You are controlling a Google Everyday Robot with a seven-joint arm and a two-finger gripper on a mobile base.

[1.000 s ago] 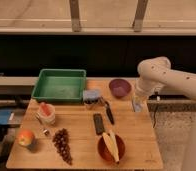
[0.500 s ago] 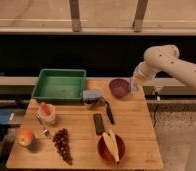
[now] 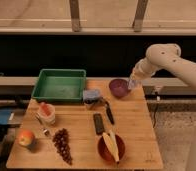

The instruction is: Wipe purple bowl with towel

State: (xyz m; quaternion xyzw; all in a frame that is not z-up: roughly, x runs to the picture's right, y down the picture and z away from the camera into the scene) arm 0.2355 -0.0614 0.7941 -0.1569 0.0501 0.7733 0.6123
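Observation:
The purple bowl (image 3: 119,88) sits at the back right of the wooden table (image 3: 136,130). My gripper (image 3: 132,83) hangs at the bowl's right rim, at the end of the white arm (image 3: 163,57) that reaches in from the right. It is shut and empty, and shows as a light patch at the fingertips, just beside the bowl's edge.
A green tray (image 3: 60,85) stands at the back left, and a pale blue boxy cup (image 3: 91,95) is left of the bowl. An orange bowl with corn (image 3: 111,146), a dark bar (image 3: 98,123), a black tool (image 3: 109,114), grapes (image 3: 63,144), an apple (image 3: 26,138) and a cup (image 3: 47,113) lie nearer.
The arm has lifted from the table's right side and swung back and left, bringing the empty gripper up to the purple bowl's right rim.

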